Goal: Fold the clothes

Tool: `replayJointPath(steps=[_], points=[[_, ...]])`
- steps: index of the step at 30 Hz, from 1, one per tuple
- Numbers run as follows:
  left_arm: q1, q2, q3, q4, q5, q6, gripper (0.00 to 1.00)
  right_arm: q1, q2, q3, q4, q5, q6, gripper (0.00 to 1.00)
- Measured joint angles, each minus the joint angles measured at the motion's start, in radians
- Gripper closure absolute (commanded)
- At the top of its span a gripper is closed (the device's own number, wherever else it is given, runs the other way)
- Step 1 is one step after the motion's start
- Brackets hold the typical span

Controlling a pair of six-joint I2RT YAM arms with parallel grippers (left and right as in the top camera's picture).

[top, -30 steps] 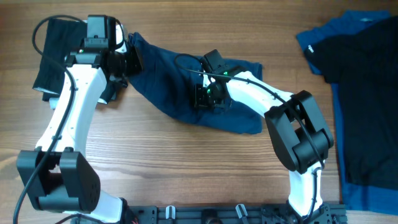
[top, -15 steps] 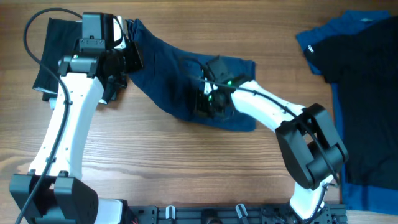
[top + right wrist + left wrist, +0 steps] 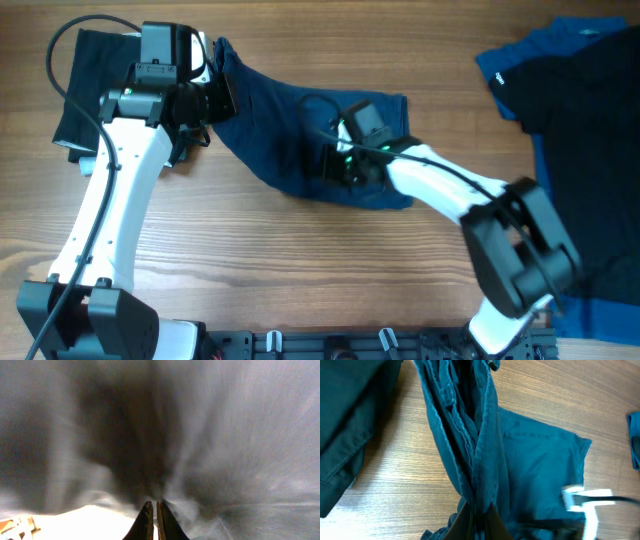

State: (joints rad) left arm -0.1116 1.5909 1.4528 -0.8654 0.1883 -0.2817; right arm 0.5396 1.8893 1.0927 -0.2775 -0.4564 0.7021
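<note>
A dark navy garment (image 3: 270, 120) lies stretched across the table's middle, and the right wrist view shows it as a blurred grey sheet (image 3: 225, 435). My left gripper (image 3: 222, 98) is shut on its bunched upper-left end. In the left wrist view the gathered folds (image 3: 470, 435) run down into the shut fingertips (image 3: 479, 517). My right gripper (image 3: 338, 165) sits low on the garment's lower middle and is shut (image 3: 154, 510). Creases radiate from its tips, so it pinches the cloth. A black garment (image 3: 85, 70) lies at the far left.
A brighter blue garment (image 3: 520, 70) and a black one (image 3: 590, 160) lie together at the right edge. Bare wooden table (image 3: 300, 270) stretches along the front. A dark rail (image 3: 350, 345) runs along the near edge. The right arm's white link (image 3: 585, 497) shows in the left wrist view.
My right gripper has risen a little with the cloth, and the garment's right side has drawn in. My left gripper has shifted slightly right, still holding the other end.
</note>
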Motion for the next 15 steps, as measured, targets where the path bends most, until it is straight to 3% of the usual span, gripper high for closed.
replayJointPath(steps=[2,8,15], points=[[0.0,0.0,0.0,-0.004,0.0,0.0,0.96,-0.04,-0.071,0.001,0.034,0.0,-0.032,0.96],[-0.018,0.0,0.0,-0.015,0.0,0.0,0.96,-0.057,-0.071,0.004,0.094,0.002,-0.034,0.96],[-0.038,0.0,0.001,-0.018,0.0,0.0,0.96,-0.001,0.065,0.004,0.181,0.001,0.0,0.96]])
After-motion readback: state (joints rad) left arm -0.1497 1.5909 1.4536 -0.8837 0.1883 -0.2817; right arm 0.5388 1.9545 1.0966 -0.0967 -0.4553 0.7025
